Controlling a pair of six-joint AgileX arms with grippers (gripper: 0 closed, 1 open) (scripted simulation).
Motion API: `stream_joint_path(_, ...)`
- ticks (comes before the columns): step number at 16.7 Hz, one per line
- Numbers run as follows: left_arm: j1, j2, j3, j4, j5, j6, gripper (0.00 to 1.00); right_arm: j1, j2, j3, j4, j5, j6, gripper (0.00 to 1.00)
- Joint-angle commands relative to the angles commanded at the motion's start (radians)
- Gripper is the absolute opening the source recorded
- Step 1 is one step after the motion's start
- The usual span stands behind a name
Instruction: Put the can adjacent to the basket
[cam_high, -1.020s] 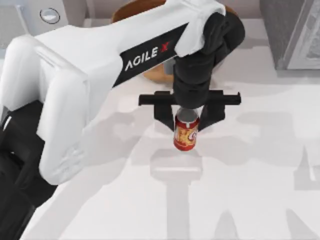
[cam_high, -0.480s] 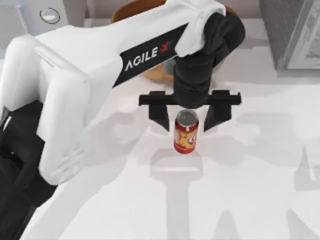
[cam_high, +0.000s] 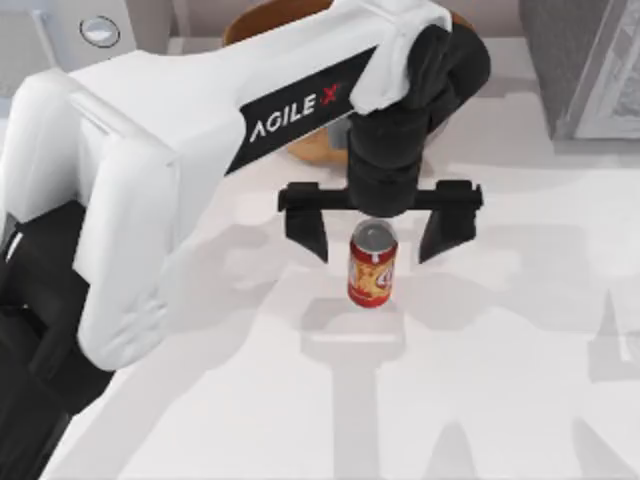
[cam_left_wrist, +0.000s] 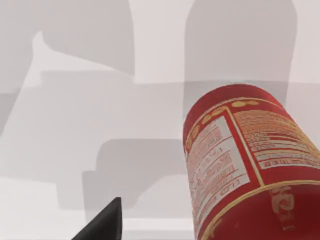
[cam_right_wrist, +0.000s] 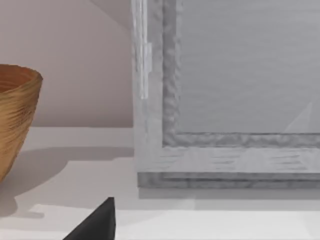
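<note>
Looks pretty much done: the can (cam_high: 372, 265) stands upright on the surface (cam_high: 480, 400) just in front of the basket (cam_high: 310, 148), and the left pincer (cam_high: 378, 238) hangs over it, spread wide with nothing held, so only backing off remains.

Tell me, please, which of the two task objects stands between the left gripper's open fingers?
The can, small and red, stands upright between the left gripper's fingers; the basket lies beyond.
</note>
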Motion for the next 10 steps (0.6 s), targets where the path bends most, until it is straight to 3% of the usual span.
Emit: stream_joint_path(10, 0.001, 0.023, 0.200, -0.177, 0.000, -0.001, 1.00, 0.000, 0.000, 0.000, 0.000, 0.000, 0.000, 1.00)
